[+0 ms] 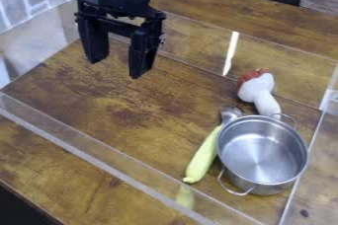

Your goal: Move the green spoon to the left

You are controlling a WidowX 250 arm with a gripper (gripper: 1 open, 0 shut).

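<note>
The green spoon (208,148) lies on the wooden table at the lower right, its pale yellow-green handle running diagonally and its small silver bowl near the pot's upper left rim. My gripper (117,65) hangs at the upper left, pointing down, its two black fingers (95,46) spread wide apart with nothing between them. It stands well away from the spoon, up and to the left of it.
A shiny steel pot (263,153) sits right beside the spoon. A red-and-white mushroom-like toy (259,88) lies just behind the pot. A low clear wall (93,148) runs around the wooden table (119,120).
</note>
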